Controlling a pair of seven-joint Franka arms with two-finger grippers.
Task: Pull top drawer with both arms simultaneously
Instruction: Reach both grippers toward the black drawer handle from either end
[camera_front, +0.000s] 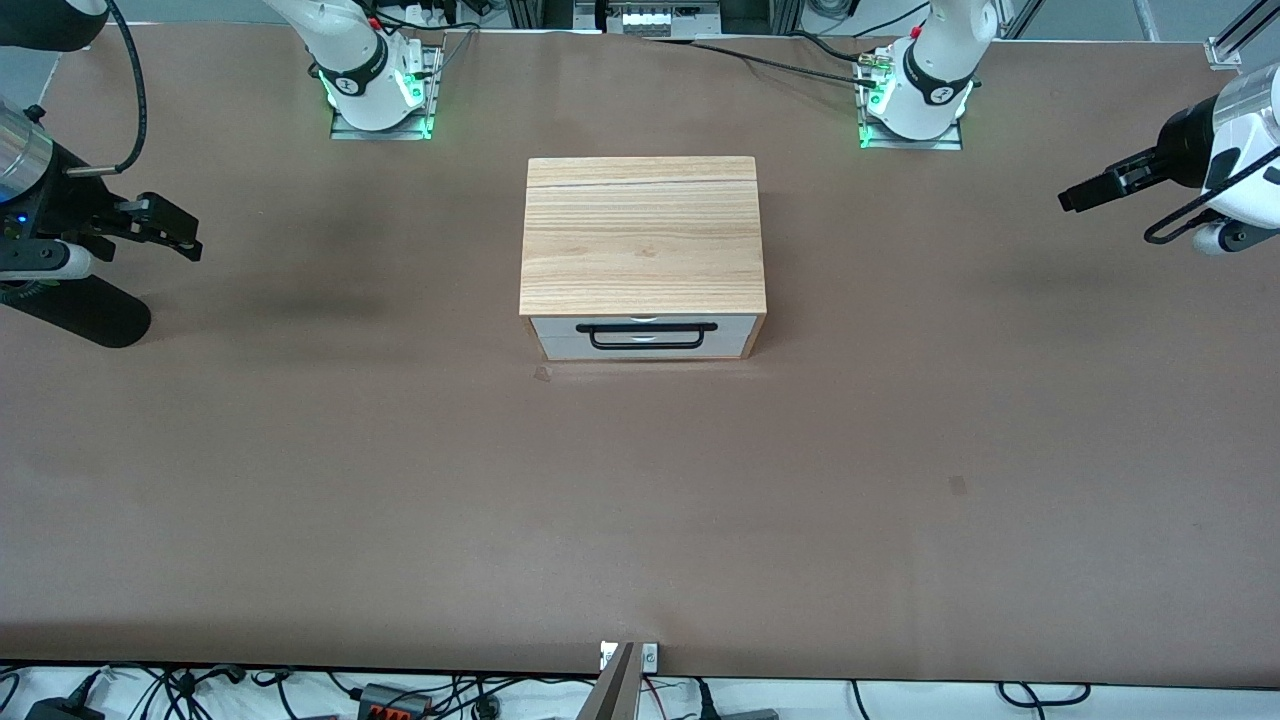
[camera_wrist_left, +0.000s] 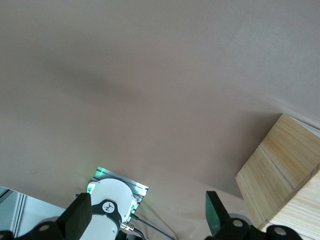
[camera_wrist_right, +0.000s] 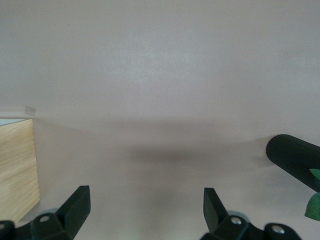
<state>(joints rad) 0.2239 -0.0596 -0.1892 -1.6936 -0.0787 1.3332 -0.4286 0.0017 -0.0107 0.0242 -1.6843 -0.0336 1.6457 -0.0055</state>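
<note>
**A:** Front view: a small light-wood cabinet (camera_front: 641, 235) sits mid-table on the brown table (camera_front: 640, 520), its top drawer (camera_front: 645, 324) flush shut, white front turned toward the front camera, with the long black wire handle (camera_front: 648, 336) running across it, parallel to the table's long edge. Below it, a sliver of the lower drawer front (camera_front: 560, 350).

**B:** And the arms?

**A:** Both are up in the air, well apart from the cabinet. The right gripper (camera_front: 185, 238) is over bare table at the right arm's end; the left gripper (camera_front: 1075, 198) is over bare table at the left arm's end. Neither touches anything.

**B:** Fingers?

**A:** Spread wide on both, by the wrist views. The right wrist view shows its two fingers (camera_wrist_right: 75, 207) far apart with only table between them; the left wrist view shows the same, fingers (camera_wrist_left: 79, 216) parted and nothing held.

**B:** What does the pull turn on?

**A:** The handle faces the front camera, away from the arm bases, and its long axis runs from one arm's end of the table to the other. I judge each arm must come inward and round to the cabinet's front, then take its own end of the bar: the right arm the end toward its side, the left arm the other. Neither looks clearly nearer; the cabinet stands about midway between them.

**B:** Progress?

**A:** The drawer is closed and the handle ungripped, so the approach is not yet made.
</note>
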